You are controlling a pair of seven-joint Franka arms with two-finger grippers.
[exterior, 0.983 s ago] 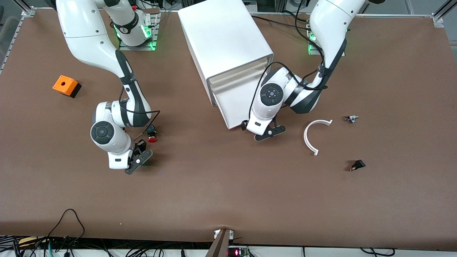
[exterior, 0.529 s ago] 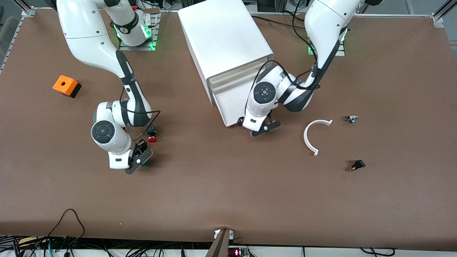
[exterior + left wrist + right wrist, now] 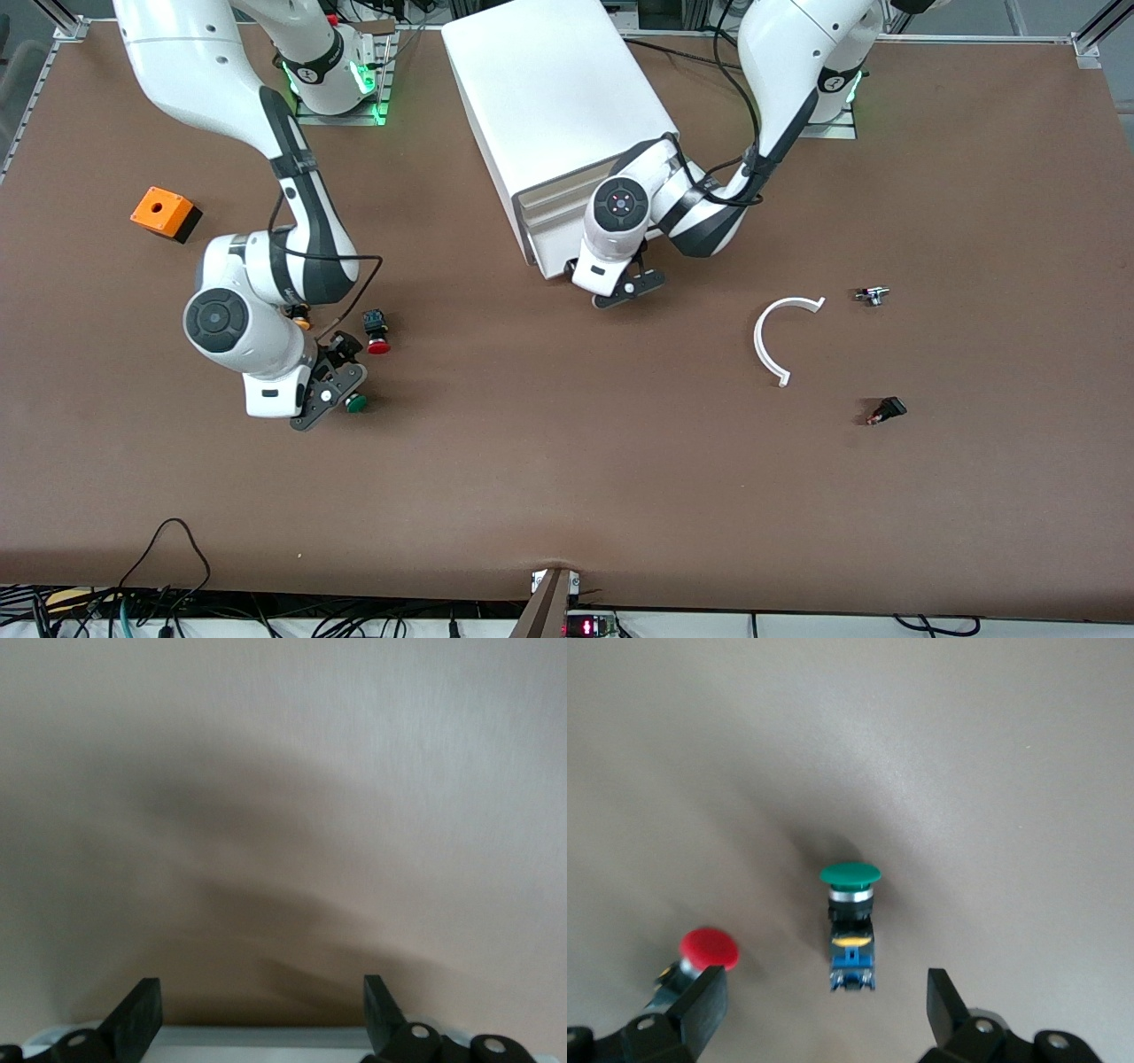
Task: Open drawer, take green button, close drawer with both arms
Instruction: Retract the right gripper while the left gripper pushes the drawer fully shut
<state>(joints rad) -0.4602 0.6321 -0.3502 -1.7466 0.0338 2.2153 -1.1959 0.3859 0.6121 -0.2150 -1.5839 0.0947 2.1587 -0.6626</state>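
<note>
Green-capped button (image 3: 356, 404): lies on its side on the brown table (image 3: 567, 496), lower left of the front frame, free of any grip. In the right wrist view the button (image 3: 850, 926) sits mid-frame, green cap pointing up in that picture, black-and-blue body below it.

Right gripper (image 3: 330, 395): directly over the green-capped button, fingers (image 3: 700, 1010) spread wide with the button lying between them untouched; holds nothing.

Red-capped button (image 3: 376, 332): on the table just above the green one in the front frame, farther from the front camera, lying on its side. Also seen at the lower left of the right wrist view (image 3: 707, 950).

Yellow-orange-capped button (image 3: 301, 317): partly hidden under the right arm's wrist, centre left of the front frame.

Drawer (image 3: 547, 232): lowest front of the white cabinet (image 3: 558, 97), upper centre of the front frame; still slightly open.

Left gripper (image 3: 620, 288): just in front of the drawer, low over the table, fingers (image 3: 142, 1014) apart and empty; the left wrist view shows bare surface between them.

Orange box (image 3: 163, 213): upper left of the front frame, toward the right arm's end of the table.

White curved piece (image 3: 806, 304): right of centre, toward the left arm's end.

Small metal part (image 3: 872, 294): beside the curved piece's upper tip, farther right in the frame.

Small black part (image 3: 888, 409): lower right, nearer the front camera than the metal part.
</note>
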